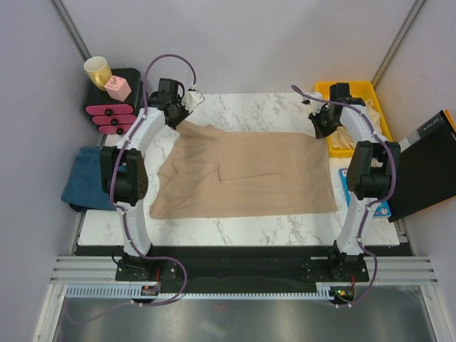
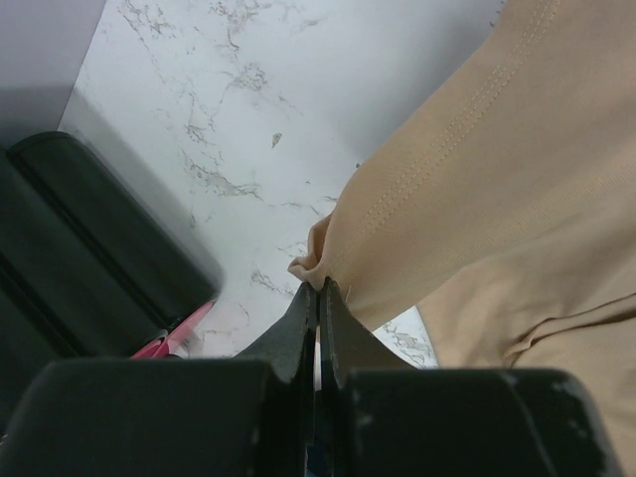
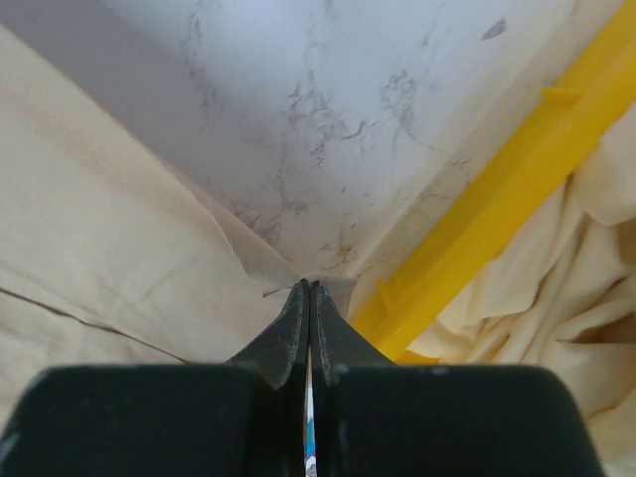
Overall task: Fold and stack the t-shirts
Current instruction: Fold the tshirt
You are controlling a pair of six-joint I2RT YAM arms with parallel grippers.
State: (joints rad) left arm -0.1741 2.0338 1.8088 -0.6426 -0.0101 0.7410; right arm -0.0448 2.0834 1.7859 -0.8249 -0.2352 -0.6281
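A tan t-shirt [image 1: 246,171] lies spread across the marble table [image 1: 235,228], lightly wrinkled in the middle. My left gripper [image 1: 186,114] is at its far left corner. In the left wrist view that gripper [image 2: 319,288] is shut on a bunched bit of the hemmed tan edge [image 2: 497,179]. My right gripper [image 1: 318,127] is at the far right corner. In the right wrist view it [image 3: 309,285] is shut on the thin corner of the shirt [image 3: 99,248], close to the table. A teal-blue t-shirt [image 1: 85,174] lies crumpled off the table's left side.
A yellow bin [image 1: 356,91] with pale beige shirts [image 3: 556,298] stands at the far right, its wall [image 3: 477,238] just beside my right gripper. A black stand with pink items [image 1: 112,114] and a yellow cup [image 1: 97,70] is at the far left. A black board [image 1: 427,167] leans at the right.
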